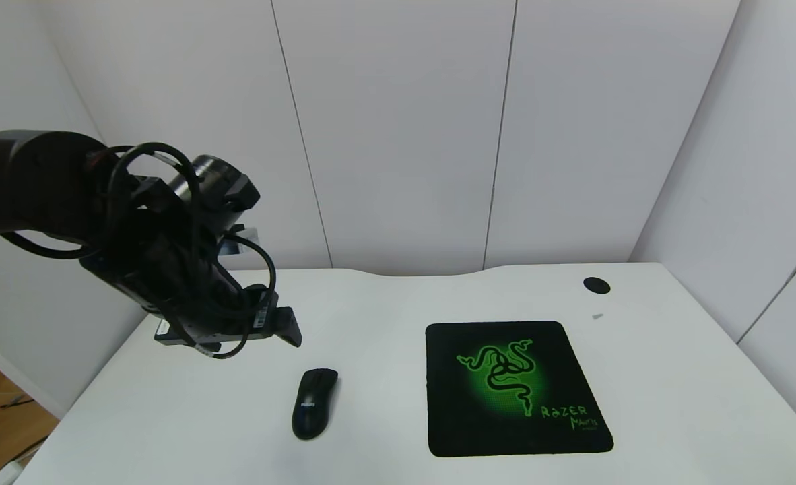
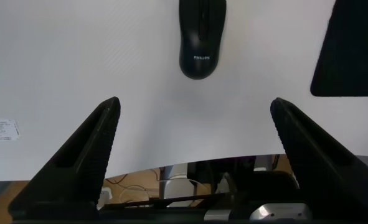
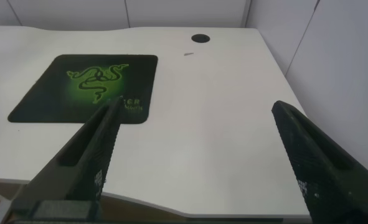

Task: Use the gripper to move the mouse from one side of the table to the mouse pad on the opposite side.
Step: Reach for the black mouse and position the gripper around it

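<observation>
Head view shows the left tool (image 1: 263,330) hanging above the white bench (image 1: 169,417), on the robot's left side, with looped black cables around its wrist. The mouse (image 1: 314,403) lies flat on the bench just below and to the right of that tool, untouched, and the mouse pad (image 1: 516,387) with its green snake logo lies farther to the right, apart from the mouse. In the left wrist view the left tool (image 2: 195,124) has its two fingers (image 2: 96,140) spread wide with nothing between them, the mouse (image 2: 201,37) ahead of the gap. In the right wrist view the right tool (image 3: 195,134) is likewise spread wide and empty, held over the bench edge, with the mouse pad (image 3: 84,87) and a round cable hole (image 3: 200,38) beyond it.
</observation>
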You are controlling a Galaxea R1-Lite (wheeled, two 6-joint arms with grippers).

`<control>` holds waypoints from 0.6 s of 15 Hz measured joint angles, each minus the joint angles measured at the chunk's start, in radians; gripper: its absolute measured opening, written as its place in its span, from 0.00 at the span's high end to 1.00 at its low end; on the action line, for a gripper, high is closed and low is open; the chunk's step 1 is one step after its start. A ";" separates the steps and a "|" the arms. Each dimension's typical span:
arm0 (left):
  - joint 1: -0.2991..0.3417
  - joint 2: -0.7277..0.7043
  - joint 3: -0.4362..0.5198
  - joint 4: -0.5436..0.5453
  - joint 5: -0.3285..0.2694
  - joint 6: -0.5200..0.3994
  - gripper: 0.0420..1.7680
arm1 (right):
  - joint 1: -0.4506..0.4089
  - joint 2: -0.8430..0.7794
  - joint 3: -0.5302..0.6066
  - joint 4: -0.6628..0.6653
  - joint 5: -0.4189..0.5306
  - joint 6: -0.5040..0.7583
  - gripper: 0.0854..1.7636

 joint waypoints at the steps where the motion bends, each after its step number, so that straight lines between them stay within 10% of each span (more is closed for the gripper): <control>1: -0.004 0.020 0.005 0.000 -0.001 0.001 0.03 | 0.000 0.000 0.000 0.000 0.000 0.000 0.03; 9: -0.036 0.143 0.142 -0.226 0.006 0.000 0.03 | 0.000 0.000 0.000 0.000 0.000 0.000 0.03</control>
